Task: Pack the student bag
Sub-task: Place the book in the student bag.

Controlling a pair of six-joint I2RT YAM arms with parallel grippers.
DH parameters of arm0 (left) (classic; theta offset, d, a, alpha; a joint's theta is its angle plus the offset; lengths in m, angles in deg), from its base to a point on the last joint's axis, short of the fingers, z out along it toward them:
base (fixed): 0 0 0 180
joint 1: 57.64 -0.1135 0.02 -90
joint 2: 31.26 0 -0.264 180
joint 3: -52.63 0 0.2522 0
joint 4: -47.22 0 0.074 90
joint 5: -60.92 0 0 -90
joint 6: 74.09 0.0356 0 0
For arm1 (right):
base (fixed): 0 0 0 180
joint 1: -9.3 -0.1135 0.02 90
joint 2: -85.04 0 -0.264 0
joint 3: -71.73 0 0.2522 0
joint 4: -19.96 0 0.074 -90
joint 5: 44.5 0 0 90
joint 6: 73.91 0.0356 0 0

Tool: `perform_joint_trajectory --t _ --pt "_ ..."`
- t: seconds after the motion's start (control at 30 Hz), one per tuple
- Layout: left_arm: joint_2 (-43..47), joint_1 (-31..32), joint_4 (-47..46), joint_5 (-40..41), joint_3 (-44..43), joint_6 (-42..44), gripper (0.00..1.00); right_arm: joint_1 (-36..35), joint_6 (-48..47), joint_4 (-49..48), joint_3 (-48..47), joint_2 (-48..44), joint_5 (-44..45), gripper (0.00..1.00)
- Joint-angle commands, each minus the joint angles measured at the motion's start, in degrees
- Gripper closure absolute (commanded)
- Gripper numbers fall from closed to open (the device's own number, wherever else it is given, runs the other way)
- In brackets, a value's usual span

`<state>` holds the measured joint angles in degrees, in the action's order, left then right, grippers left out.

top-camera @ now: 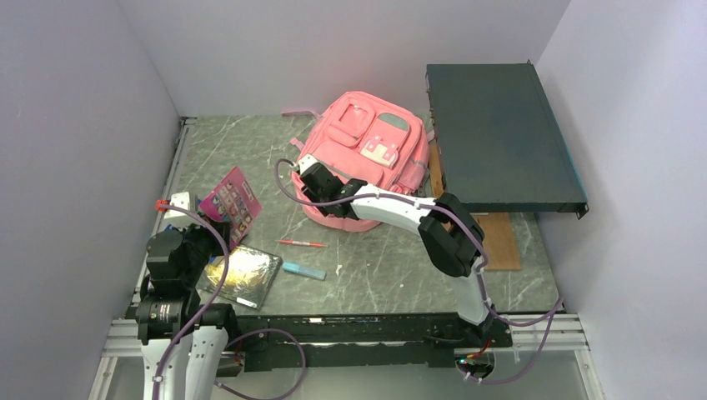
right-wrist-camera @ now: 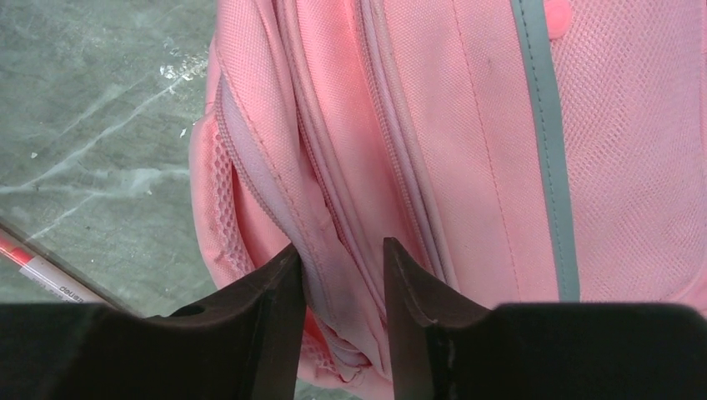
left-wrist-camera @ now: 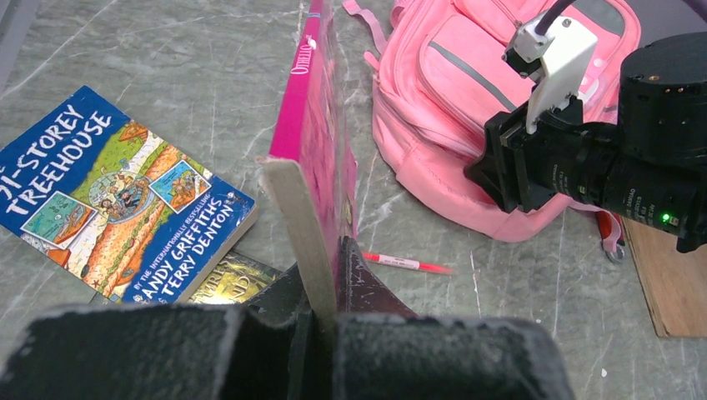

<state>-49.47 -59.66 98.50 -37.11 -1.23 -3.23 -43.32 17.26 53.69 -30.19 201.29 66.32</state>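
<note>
While right gripper (right-wrist-camera: 342, 254) straddles student bag (right-wrist-camera: 475, 125) edge, left gripper (left-wrist-camera: 321, 292) clamps pink book (left-wrist-camera: 327, 150)

The blue illustrated paperback book (left-wrist-camera: 108, 200) lying flat reads "-STOREY TREEHOUSE" and "ANDY GRIFFITHS & TERRY DENTON"; the white lettering on the pink thin upright book (left-wrist-camera: 321, 125) is only partly legible.

The right arm (top-camera: 392, 208) hides part of the student bag (top-camera: 354, 150).
</note>
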Motion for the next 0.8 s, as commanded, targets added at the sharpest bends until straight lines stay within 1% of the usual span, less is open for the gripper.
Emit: perform_joint_trajectory --t 0.0,0.1,0.27,0.33,0.4,0.5,0.6,0.67,0.77 --pt "0.5 -0.4 -3.8 -1.4 -0.2 1.1 1.0 1.7 -0.3 -2.1 -3.8 -3.2 0.2 0.57" --pt "0.6 -0.4 -3.8 -1.5 -0.1 1.1 1.0 2.3 0.4 -1.8 -4.7 -3.1 -2.1 0.53" --pt "0.3 -0.4 -3.7 -1.5 -0.2 1.1 1.0 3.2 0.9 -2.8 -5.1 -3.5 -4.6 0.53" --pt "0.3 -0.5 -3.9 -1.7 -0.1 1.1 1.0 3.4 0.9 -2.1 -5.9 -2.9 -4.8 0.55" --pt "0.2 -0.5 -3.9 -1.8 -0.1 1.1 1.0 4.2 2.2 -1.3 -6.4 -2.7 -7.8 0.57" --pt "0.0 -0.6 -4.0 -2.0 -0.1 1.1 1.0 4.2 2.4 -1.8 -5.5 -3.0 -8.8 0.59" --pt "-0.8 -0.7 -4.0 -2.4 -0.1 1.1 1.0 5.0 2.9 -1.7 -5.0 -2.9 -10.5 0.64" --pt "-1.2 -0.7 -3.9 -2.4 -0.2 1.2 1.0 5.4 3.3 -1.6 -4.8 -3.0 -12.7 0.65" --pt "-1.5 -0.6 -3.9 -2.4 -0.2 1.2 1.0 5.5 3.4 -1.2 -4.5 -3.0 -12.3 0.67"
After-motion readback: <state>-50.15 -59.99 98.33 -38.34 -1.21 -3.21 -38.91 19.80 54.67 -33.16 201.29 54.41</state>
